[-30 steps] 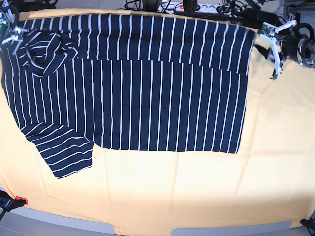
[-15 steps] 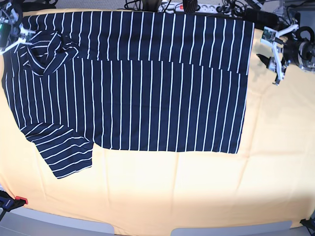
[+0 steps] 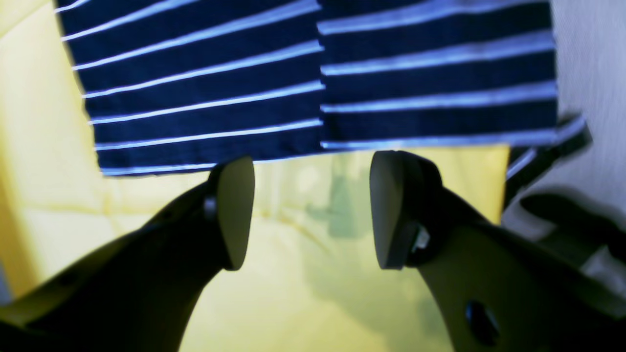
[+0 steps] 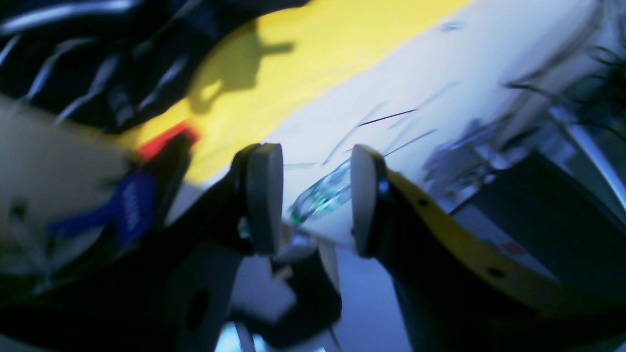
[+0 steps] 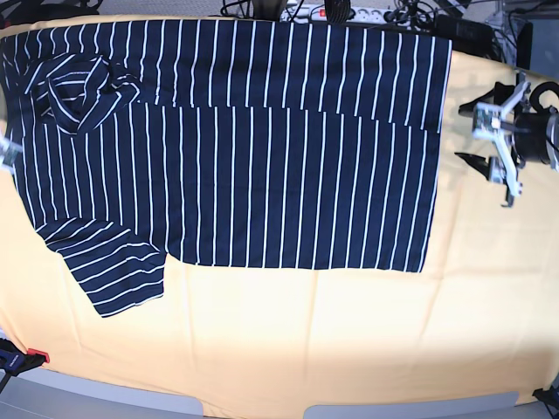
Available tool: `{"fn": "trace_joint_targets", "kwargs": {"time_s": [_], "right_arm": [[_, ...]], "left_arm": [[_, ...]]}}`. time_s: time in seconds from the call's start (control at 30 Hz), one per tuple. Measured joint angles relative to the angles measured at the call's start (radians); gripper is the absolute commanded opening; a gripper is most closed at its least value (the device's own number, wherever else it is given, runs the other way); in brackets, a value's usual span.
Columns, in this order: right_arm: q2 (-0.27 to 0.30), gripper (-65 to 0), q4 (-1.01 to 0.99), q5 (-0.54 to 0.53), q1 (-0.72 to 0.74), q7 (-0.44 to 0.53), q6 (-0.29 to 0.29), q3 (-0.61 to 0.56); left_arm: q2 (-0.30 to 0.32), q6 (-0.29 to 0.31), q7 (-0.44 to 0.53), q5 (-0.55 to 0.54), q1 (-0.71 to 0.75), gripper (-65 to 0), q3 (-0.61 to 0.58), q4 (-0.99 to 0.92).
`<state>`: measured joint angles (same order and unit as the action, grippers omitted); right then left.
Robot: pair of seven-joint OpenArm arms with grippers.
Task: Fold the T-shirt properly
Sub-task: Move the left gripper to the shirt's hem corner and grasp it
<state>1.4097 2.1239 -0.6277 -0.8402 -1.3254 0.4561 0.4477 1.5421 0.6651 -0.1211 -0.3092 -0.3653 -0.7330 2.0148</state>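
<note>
The T-shirt, dark navy with thin white stripes, lies flat across the far half of the yellow table cover. Its far strip is folded over the body, one sleeve sticks out at the near left, and the other is bunched at the far left. My left gripper hovers just off the shirt's right edge. In the left wrist view it is open and empty, with the shirt's hem ahead. Only a sliver of my right gripper shows at the left edge. The right wrist view shows it open and empty.
A power strip and cables run behind the table's far edge. A red-and-black clamp grips the cover at the near left corner. Another clamp, red and blue, appears blurred in the right wrist view. Bare yellow cover fills the near half.
My left gripper has come from the shirt's far right corner toward the near side along the right edge. My right gripper has left the far left corner, sliding down the left edge.
</note>
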Motion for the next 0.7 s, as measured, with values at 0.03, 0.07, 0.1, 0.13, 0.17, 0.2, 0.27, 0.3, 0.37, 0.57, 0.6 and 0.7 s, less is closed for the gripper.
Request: {"fn": "trace_joint_targets", "kwargs": {"time_s": [0.03,0.07,0.1,0.13,0.17,0.2,0.27,0.3,0.37,0.57,0.6,0.7], "right_arm": [[0.0,-39.2,-0.003,-0.004,-0.001,0.034,-0.021,0.031],[0.0,-39.2,-0.005,-0.003,-0.001,0.068,-0.048,0.058],[0.0,-39.2,-0.007,-0.005,-0.002,0.092,-0.076,0.085],[0.0,-39.2,-0.015,-0.005,-0.001,0.117,-0.101,0.109],[0.0,-39.2,-0.025,0.002,-0.001,0.148,-0.116,0.131],[-0.003,-39.2,-0.034,0.022,0.0,0.156,-0.12,0.149],[-0.026,-39.2,-0.059,0.079,0.001,0.173,-0.147,0.175],[-0.037,-39.2,-0.076,0.099,0.001,0.185,-0.158,0.185],[-0.047,-39.2,-0.106,0.122,0.0,0.205,-0.169,0.19],[-0.048,-39.2,-0.206,0.144,-0.002,0.218,-0.183,0.19],[-0.047,-39.2,-0.214,0.145,-0.002,0.218,-0.183,0.19],[-0.047,-39.2,-0.226,0.148,-0.001,0.219,-0.195,0.19]], "left_arm": [[-0.016,-0.042,-0.034,-0.065,-0.024,-27.4,0.0,-0.014],[-0.04,-0.091,-0.068,-0.12,-0.049,-27.4,0.0,-0.032],[-0.071,-0.139,-0.098,-0.167,-0.075,-27.4,0.0,-0.057],[-0.103,-0.187,-0.114,-0.204,-0.096,-27.4,0.001,-0.087],[-0.13,-0.23,-0.122,-0.229,-0.111,-27.4,0.001,-0.121],[-0.152,-0.257,-0.131,-0.26,-0.121,-27.4,0.001,-0.163],[-0.201,-0.304,-0.136,-0.288,-0.135,-27.4,0.001,-0.256],[-0.23,-0.317,-0.139,-0.295,-0.145,-27.4,0.001,-0.306],[-0.287,-0.319,-0.147,-0.315,-0.159,-27.4,0.001,-0.412],[-0.486,-0.301,-0.155,-0.447,-0.213,-27.4,0.011,-0.763],[-0.522,-0.271,-0.16,-0.471,-0.218,-27.4,0.029,-0.828],[-0.626,-0.181,-0.193,-0.546,-0.237,-27.4,0.09,-1.011]]}}
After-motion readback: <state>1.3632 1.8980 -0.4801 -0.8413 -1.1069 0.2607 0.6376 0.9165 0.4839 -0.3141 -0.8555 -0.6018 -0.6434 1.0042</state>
